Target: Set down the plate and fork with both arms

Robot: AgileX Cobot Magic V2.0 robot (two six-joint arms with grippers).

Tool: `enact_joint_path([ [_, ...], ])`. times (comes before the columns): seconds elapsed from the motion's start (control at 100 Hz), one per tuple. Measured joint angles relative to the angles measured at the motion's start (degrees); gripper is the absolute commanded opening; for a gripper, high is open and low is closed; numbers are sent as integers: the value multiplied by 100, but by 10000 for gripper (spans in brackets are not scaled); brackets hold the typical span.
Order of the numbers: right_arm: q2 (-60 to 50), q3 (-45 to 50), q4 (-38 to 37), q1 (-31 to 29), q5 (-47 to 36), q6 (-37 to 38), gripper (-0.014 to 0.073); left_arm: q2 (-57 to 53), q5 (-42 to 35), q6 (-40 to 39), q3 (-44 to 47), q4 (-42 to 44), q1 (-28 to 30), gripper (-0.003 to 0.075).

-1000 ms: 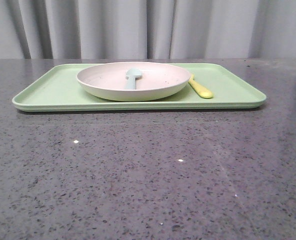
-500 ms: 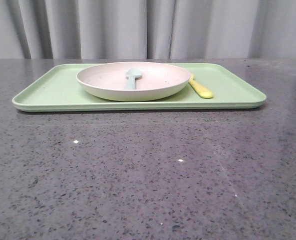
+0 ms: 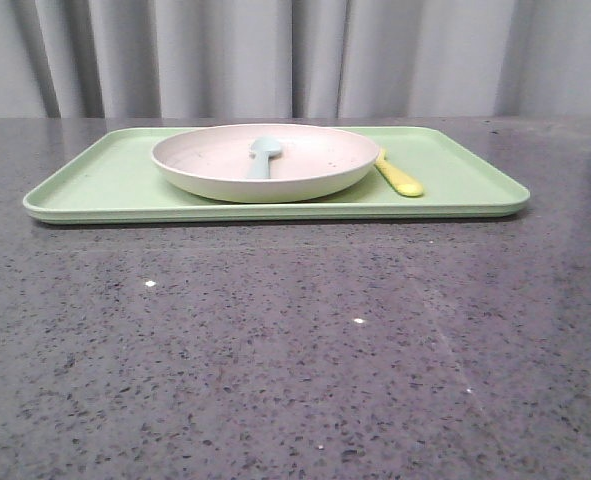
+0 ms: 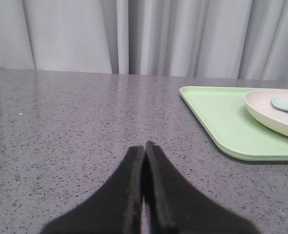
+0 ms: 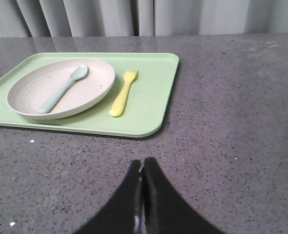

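The round plain pale pink plate (image 3: pixel 265 160) sits on the flat light-green tray (image 3: pixel 105 180), slim yellow plastic fork (image 5: pixel 123 93) beside it; both grippers, left (image 4: pixel 144 151) and right (image 5: pixel 143 168), rest pressed together, idle, suggesting placement is finished.

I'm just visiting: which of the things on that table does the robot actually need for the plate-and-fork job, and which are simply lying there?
Part of the job:
- plate, on the tray
- fork, yellow, on the tray beside the plate
- left gripper and right gripper, both shut and empty

Just lying about:
- pale blue spoon, in the plate
- light-green tray under it all
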Motion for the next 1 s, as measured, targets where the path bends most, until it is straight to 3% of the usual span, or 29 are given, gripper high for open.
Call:
enact_joint_path([
  [0.44, -236, 1205, 0, -1122, -1931, -289, -68, 0, 0, 0, 0, 0, 0, -20],
  [1.0, -1004, 2287, 753, -1830, -2072, -1096, -68, 0, 0, 0, 0, 0, 0, -20],
])
